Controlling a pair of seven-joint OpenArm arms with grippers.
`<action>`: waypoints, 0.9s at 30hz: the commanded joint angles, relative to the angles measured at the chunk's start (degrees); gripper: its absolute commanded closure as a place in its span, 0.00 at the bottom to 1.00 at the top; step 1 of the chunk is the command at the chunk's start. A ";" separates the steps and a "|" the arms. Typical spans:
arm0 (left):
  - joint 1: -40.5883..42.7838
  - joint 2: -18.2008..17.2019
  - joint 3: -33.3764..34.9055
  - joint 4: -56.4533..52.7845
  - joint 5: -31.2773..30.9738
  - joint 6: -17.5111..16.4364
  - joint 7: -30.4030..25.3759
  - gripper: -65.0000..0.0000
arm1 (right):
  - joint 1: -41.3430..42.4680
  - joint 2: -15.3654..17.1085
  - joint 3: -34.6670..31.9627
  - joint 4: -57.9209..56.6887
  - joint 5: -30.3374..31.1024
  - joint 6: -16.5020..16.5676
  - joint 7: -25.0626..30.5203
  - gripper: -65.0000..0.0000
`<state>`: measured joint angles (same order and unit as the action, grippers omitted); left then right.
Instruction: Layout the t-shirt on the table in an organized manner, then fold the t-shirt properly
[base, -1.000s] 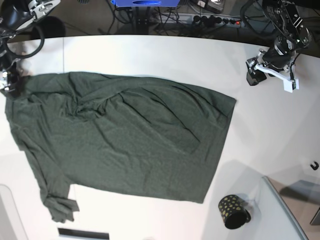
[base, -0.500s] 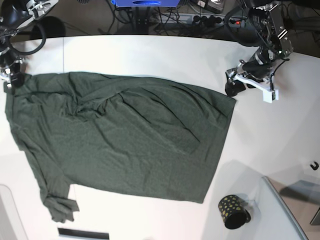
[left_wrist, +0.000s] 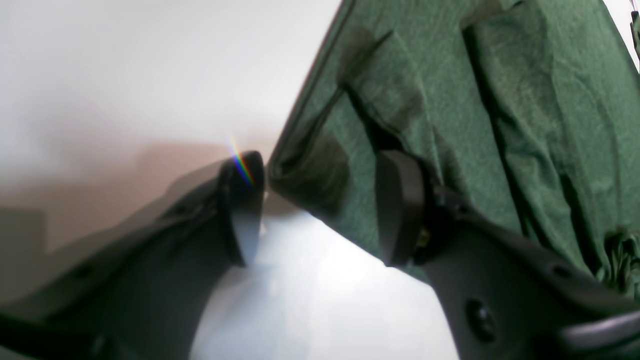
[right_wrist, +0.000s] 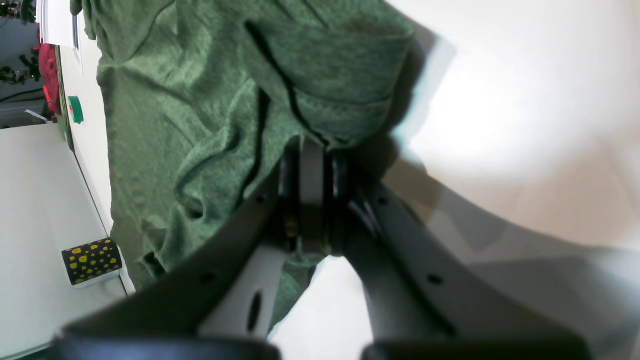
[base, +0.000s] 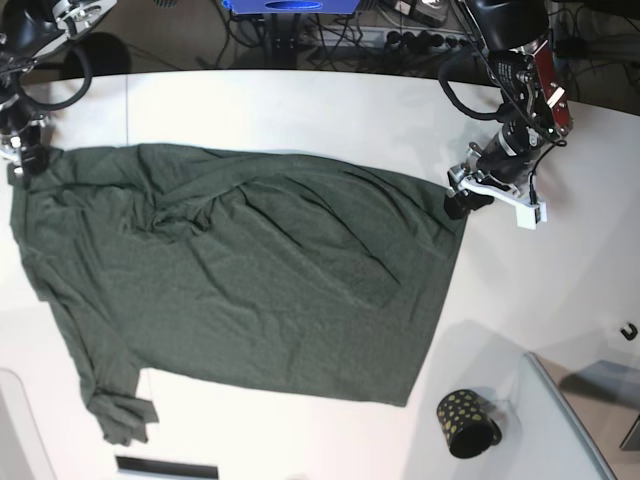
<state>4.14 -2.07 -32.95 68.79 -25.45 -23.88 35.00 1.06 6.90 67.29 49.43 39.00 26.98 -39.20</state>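
Observation:
The dark green t-shirt (base: 250, 270) lies spread on the white table (base: 300, 110), wrinkled, with a bunched sleeve at the lower left. In the base view my left gripper (base: 461, 200) is at the shirt's upper right corner. The left wrist view shows this gripper (left_wrist: 320, 210) open, its black fingers (left_wrist: 395, 210) either side of the t-shirt (left_wrist: 500, 100) corner. My right gripper (base: 22, 160) is at the shirt's upper left corner. In the right wrist view it (right_wrist: 312, 165) is shut on a fold of the t-shirt (right_wrist: 175, 100).
A small black cup with gold dots (base: 467, 423) stands near the table's front right, also seen as the cup (right_wrist: 91, 261) in the right wrist view. A grey raised panel (base: 580, 420) sits beside it. Cables and a power strip (base: 420, 40) run behind the far edge.
My left arm has swung left and down from open table to the shirt's upper right corner, and its jaws have narrowed. The right gripper has shut on the upper left corner.

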 joint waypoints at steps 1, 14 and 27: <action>-0.05 -0.09 0.03 0.26 0.62 0.45 0.91 0.50 | -0.22 0.36 -0.08 0.11 -1.95 -1.18 -1.37 0.99; -3.48 -0.18 0.11 -9.06 0.71 0.45 -2.61 0.51 | -0.22 0.36 -0.08 0.20 -1.95 -1.18 -2.87 0.99; -2.96 -0.18 -0.24 -0.09 0.27 0.45 4.34 1.00 | 0.30 1.41 -0.17 3.01 -1.95 -1.36 -4.45 0.99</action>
<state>1.76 -1.89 -33.06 67.61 -25.04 -23.51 39.99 1.19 7.35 67.22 51.68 37.91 26.35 -43.38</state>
